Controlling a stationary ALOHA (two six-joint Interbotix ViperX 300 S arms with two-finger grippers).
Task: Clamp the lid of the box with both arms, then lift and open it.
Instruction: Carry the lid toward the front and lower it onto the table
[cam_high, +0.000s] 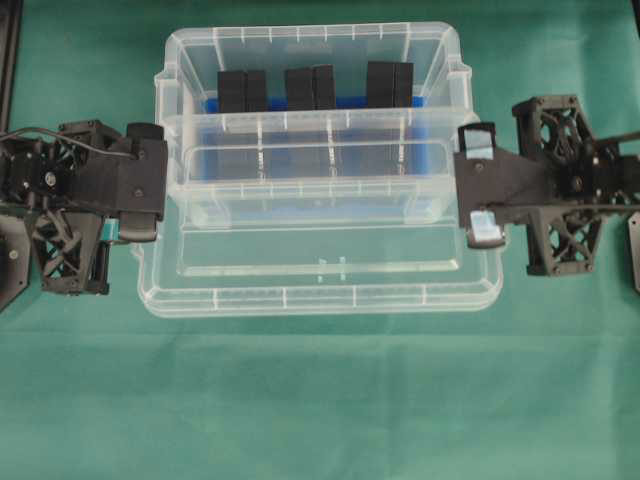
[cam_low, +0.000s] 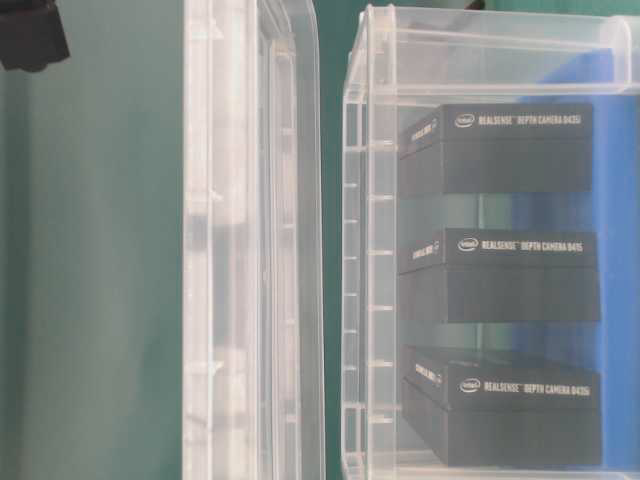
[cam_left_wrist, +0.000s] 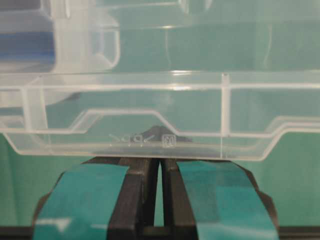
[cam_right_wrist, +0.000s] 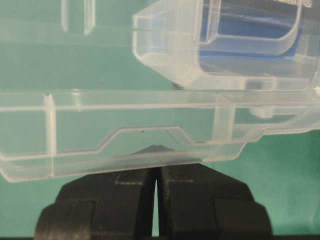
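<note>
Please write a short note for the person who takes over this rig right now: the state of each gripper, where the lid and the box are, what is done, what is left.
Left gripper: jaws shut under the lid at its left end tab.
Right gripper: jaws shut under the lid at its right end.
The lid is held between both arms, off the box and shifted toward the near side in the overhead view; it still overlaps the near part of the opening.
The box stands on the green cloth, with three black packs upright on a blue insert.
Done: closed fingers under the lid's ends, lift.
Left: carry the lid fully clear of the box and set it down.
</note>
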